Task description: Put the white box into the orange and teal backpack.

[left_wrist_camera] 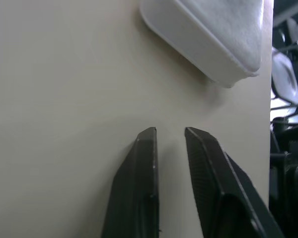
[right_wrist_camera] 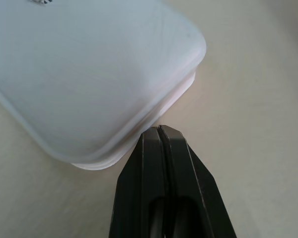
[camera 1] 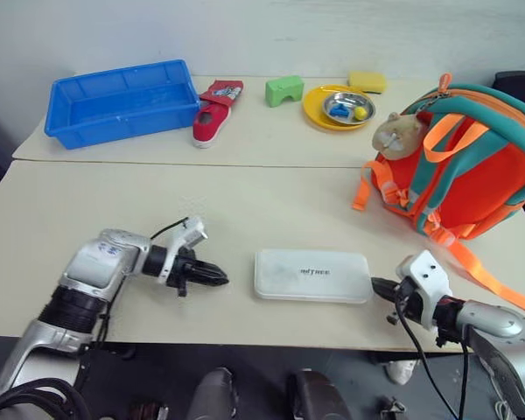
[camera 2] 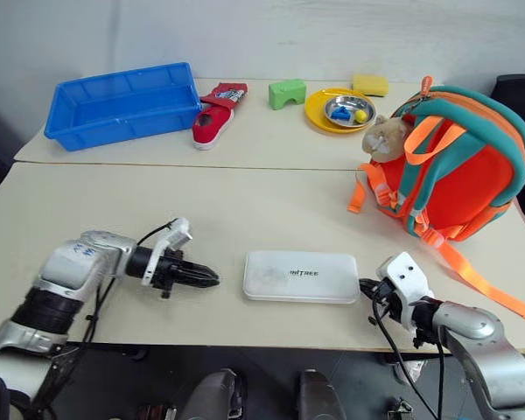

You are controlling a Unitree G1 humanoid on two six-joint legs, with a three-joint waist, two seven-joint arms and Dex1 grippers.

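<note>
2 grippers flank your box (camera 1: 312, 275), which lies flat on the near table (camera 1: 114, 197) close to its front edge, lettering up. Your left gripper (camera 1: 217, 278) sits low over the table just beside the box's left end, pointing at it but not touching; in the left wrist view its 2 fingers (left_wrist_camera: 139, 183) stand a narrow gap apart with nothing between them, and the box's corner (left_wrist_camera: 223, 44) lies ahead of the tips. Your right gripper (right_wrist_camera: 159, 130) meets the box's right end: the right wrist view shows its 2 fingers pressed together, empty, their tips at the lower edge of the box's corner (right_wrist_camera: 89, 74). You cannot tell from that view whether the tips actually touch the box or stop just short.

Your backpack (camera 1: 472, 166) stands upright on the right side of the table, well apart from the box and farther back, with a plush charm (camera 1: 398, 133) hanging on its front and orange straps trailing toward the table's right edge.

On the far table you see a blue bin (camera 1: 122, 101) at the left, then a red shoe (camera 1: 214, 112), a green block (camera 1: 284, 89), a yellow plate (camera 1: 319, 109) carrying a small metal bowl (camera 1: 348, 108), and a yellow sponge (camera 1: 367, 81).
</note>
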